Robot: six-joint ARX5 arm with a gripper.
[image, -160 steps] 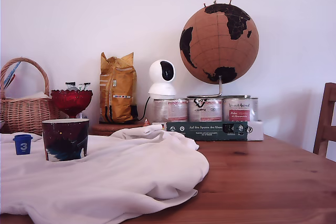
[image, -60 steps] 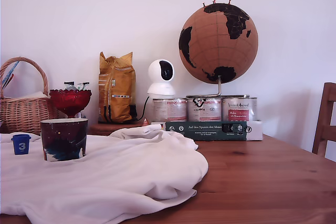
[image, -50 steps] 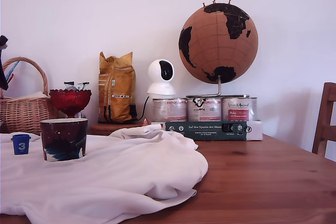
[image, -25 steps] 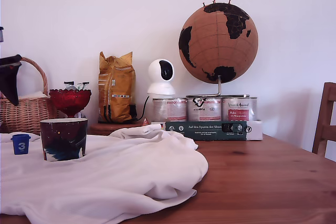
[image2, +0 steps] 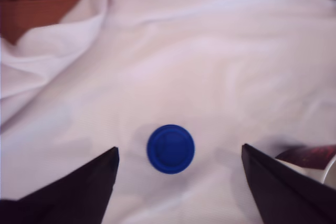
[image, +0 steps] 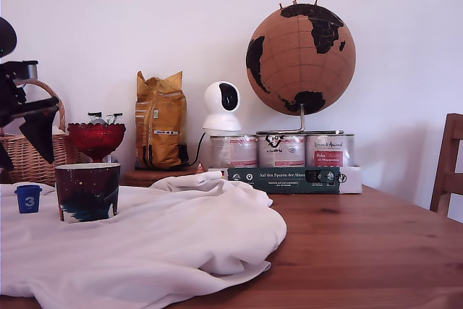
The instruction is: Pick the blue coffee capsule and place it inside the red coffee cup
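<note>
Nearest the exterior camera, the wooden table [image: 362, 244] runs bare on the exterior view's right, while a rumpled white cloth [image: 159, 244] covers its other side. On that cloth stands the red coffee cup [image: 89, 192], upright with its mouth up, a dark maroon mug with blue-black and white splashes and a pale rim. Just beside it, toward the exterior view's left and not touching it, stands the blue coffee capsule [image: 28, 198]. It is upright, its axis vertical, its flat top facing up and the white "3" on its side facing the camera.

Above the capsule hangs the black end effector [image: 22, 135], well clear of the cloth and holding nothing. The wrist view looks straight down: the capsule's round blue top [image2: 170, 148] lies between the two dark fingers [image2: 79, 192], which are spread wide with white cloth showing on both sides of it. A sliver of the mug's rim shows at that picture's edge.

Farther back are a wicker basket [image: 36, 150], a bright red glass bowl [image: 97, 138], a yellow bag [image: 160, 121], a white camera [image: 223, 106], three tins [image: 282, 151] on a dark box, and a cork globe [image: 301, 50]. A wooden chair [image: 448, 164] stands at the exterior view's right edge.
</note>
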